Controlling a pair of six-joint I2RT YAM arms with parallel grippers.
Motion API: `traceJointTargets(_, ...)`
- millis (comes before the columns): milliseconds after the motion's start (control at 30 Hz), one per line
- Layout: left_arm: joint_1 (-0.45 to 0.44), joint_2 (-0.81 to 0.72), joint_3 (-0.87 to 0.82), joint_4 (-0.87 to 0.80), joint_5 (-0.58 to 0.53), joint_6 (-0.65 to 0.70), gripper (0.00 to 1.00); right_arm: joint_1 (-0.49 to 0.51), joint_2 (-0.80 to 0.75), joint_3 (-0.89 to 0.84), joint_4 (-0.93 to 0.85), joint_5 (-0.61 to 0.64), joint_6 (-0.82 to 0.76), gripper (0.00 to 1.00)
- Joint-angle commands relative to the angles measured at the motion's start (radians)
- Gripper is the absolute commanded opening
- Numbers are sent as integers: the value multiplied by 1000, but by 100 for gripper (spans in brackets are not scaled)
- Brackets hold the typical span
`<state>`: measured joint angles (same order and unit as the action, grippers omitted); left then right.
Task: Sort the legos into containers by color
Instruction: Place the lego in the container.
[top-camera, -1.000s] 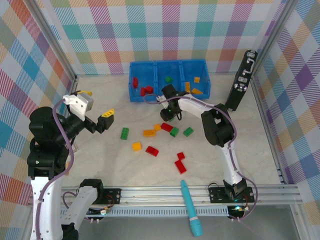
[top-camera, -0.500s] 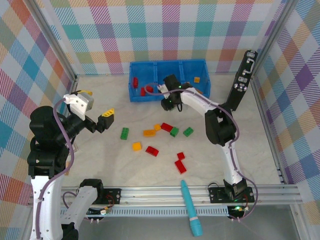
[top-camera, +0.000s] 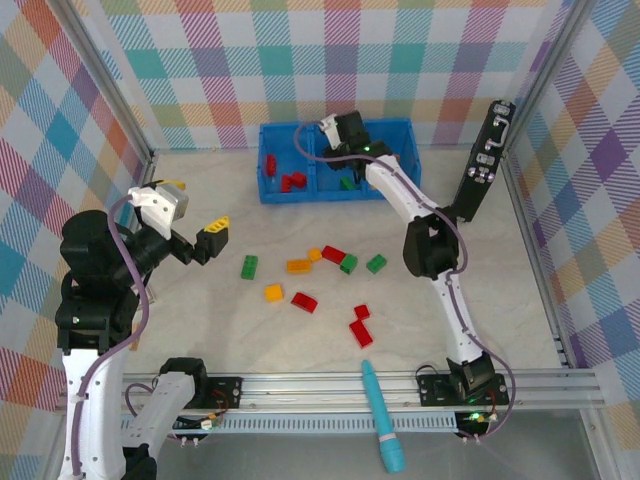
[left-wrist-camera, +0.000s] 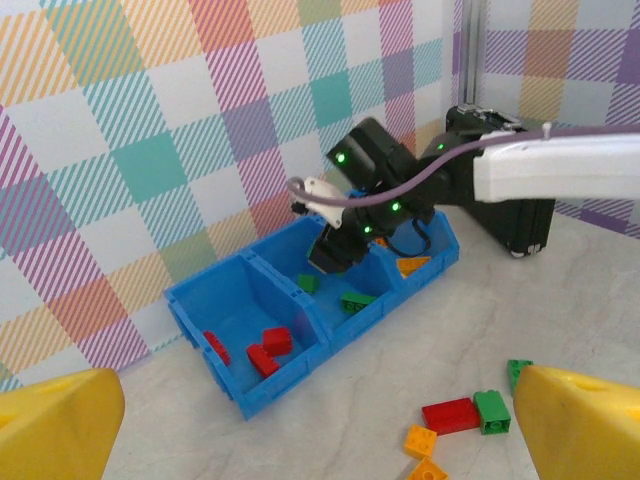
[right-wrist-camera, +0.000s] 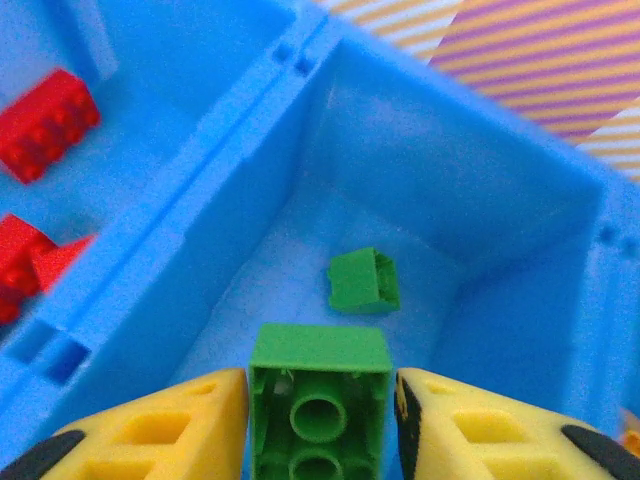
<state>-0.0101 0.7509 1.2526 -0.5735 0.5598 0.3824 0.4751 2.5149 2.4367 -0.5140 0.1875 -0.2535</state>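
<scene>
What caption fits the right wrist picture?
Green lego between the yellow fingers of the right claw, over the bin compartment holding another green lego.

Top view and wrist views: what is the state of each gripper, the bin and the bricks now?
right gripper, shut on a green brick above the middle compartment.
left gripper, open, empty.
blue bin, red bricks left, green bricks middle, orange bricks right.
loose bricks, lying unsorted on the table.
teal tool, lying across the front rail.
</scene>
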Motion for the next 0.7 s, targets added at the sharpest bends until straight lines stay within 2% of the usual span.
traceJointTargets(0,18,9,10,8,12,-4,100,3,24,24,-3,4,-15,48)
traceJointTargets(133,18,7,6,11,17,-4,100,3,-8,-22,26,2,-9,53)
traceJointTargets(333,18,5,8,11,20,-5,100,3,-114,-133,64,1,12,52)
traceJointTargets(467,18,0,6,14,22,-7,100,7,-221,-207,-3,27,53,52)
traceJointTargets(533,18,1,6,16,26,-8,100,6,-290,-258,-72,64,117,51)
traceJointTargets(667,18,7,5,21,37,-14,100,7,-453,-422,-248,120,364,51)
